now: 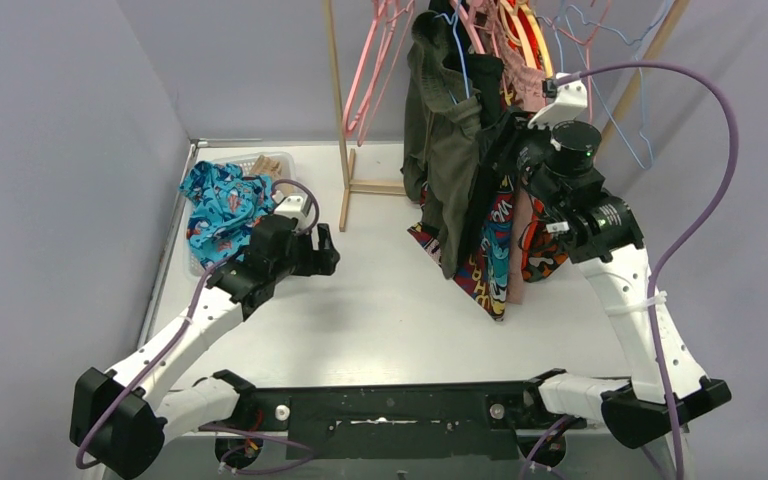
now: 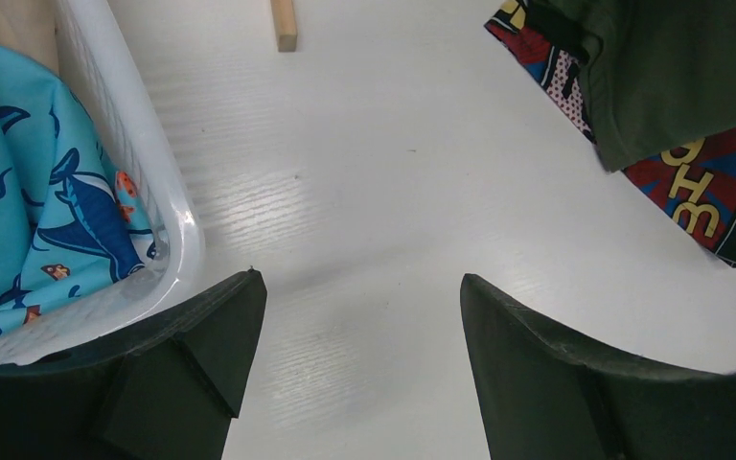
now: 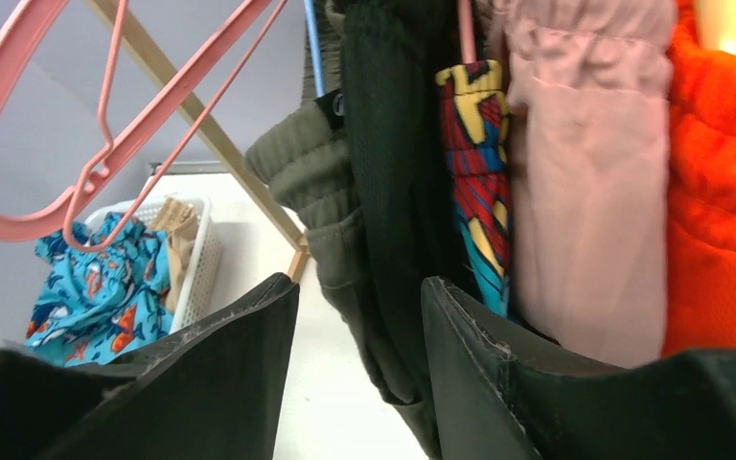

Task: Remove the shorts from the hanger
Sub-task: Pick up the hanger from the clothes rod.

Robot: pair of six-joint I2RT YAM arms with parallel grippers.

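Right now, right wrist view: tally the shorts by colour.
olive green shorts: 1
black shorts: 1
comic-print shorts: 1
pink shorts: 1
orange shorts: 1
teal shark-print shorts: 1
tan shorts: 1
Total: 7

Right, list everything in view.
Wooden rack: one, far side.
White plastic basket: one, far left.
Teal shark-print shorts: one, in basket.
Tan shorts: one, in basket.
Olive green shorts: one, hanging on rack.
Black shorts: one, hanging.
Comic-print shorts: one, multicolour, hanging.
Dusty pink shorts: one, hanging.
Orange shorts: one, hanging.
Orange-black patterned shorts: one, hanging.
Wire hangers: several, pink and blue, on rack.
Left gripper: black, open, beside basket.
Right gripper: black, open, at hanging shorts.
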